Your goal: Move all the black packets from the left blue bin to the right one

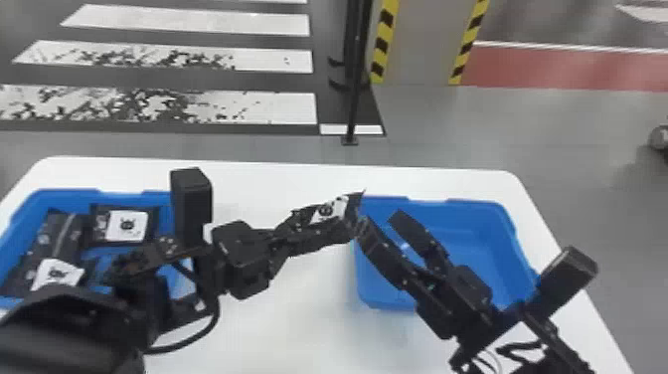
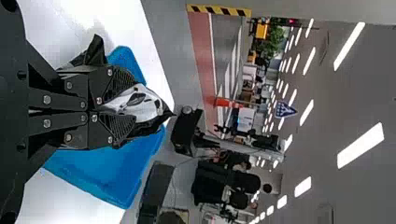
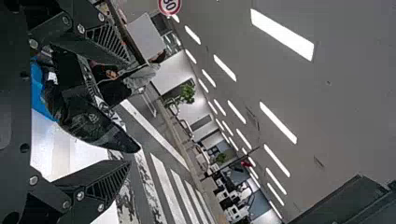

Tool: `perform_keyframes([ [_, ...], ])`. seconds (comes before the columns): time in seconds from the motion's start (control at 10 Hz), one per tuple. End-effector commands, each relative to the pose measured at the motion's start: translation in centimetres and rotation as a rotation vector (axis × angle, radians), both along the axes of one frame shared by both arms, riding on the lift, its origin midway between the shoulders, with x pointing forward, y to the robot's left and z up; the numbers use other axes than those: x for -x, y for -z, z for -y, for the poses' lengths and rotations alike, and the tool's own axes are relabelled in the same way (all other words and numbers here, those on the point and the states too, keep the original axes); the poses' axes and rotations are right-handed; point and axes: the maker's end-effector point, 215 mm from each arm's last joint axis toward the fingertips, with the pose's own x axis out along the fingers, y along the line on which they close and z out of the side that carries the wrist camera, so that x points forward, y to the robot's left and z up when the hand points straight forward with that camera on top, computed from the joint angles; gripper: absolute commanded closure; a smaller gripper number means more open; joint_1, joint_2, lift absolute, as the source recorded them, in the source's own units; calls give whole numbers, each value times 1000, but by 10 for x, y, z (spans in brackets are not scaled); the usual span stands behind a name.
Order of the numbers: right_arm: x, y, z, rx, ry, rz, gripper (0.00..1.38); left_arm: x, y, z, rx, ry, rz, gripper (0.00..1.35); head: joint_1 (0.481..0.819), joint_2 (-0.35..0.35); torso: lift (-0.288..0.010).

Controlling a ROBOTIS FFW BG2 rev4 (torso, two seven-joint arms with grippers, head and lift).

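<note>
In the head view my left gripper [image 1: 343, 226] is shut on a black packet [image 1: 329, 210] with a white label, held at the left side of the right blue bin [image 1: 477, 248]. My right gripper [image 1: 380, 224] stands open over that bin, its fingertips close to the packet. The left wrist view shows the left gripper [image 2: 130, 100] clamping the packet [image 2: 144, 108]. From the right wrist, the packet [image 3: 88, 116] appears between the spread fingers of the right gripper [image 3: 129, 112]; contact cannot be told. Several black packets [image 1: 126, 226] lie in the left blue bin [image 1: 74, 195], partly hidden by the left arm.
Both bins stand on a white table [image 1: 278, 318], whose far edge runs behind them. White tabletop lies between the bins. Beyond it, a black post [image 1: 354, 99] stands on the floor.
</note>
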Motion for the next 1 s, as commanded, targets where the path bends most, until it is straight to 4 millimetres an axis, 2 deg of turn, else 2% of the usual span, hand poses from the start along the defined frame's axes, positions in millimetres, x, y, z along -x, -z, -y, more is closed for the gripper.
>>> perform_keyframes([
  [0.0, -8, 6, -6, 14, -14, -1, 298, 5, -1, 13, 16, 30, -5, 1211, 695, -106, -150],
  [0.4, -36, 25, 4, 44, 19, -17, 309, 11, 1, 24, 36, 58, -23, 1211, 695, -129, -150],
  [0.5, -42, 25, 5, 45, 27, -19, 351, 11, -1, 26, 39, 62, -19, 1211, 695, -136, -150],
  [0.6, -48, 29, 7, 43, 32, -26, 510, 12, -2, 28, 44, 68, -22, 1211, 695, -141, -150],
  [0.8, -50, 29, 9, 32, 43, -33, 1312, 13, 0, 28, 47, 69, -28, 1211, 695, -147, -150],
  [0.9, -49, 31, 9, 24, 42, -38, 1280, 12, 1, 27, 46, 66, -27, 1211, 695, -149, -150],
])
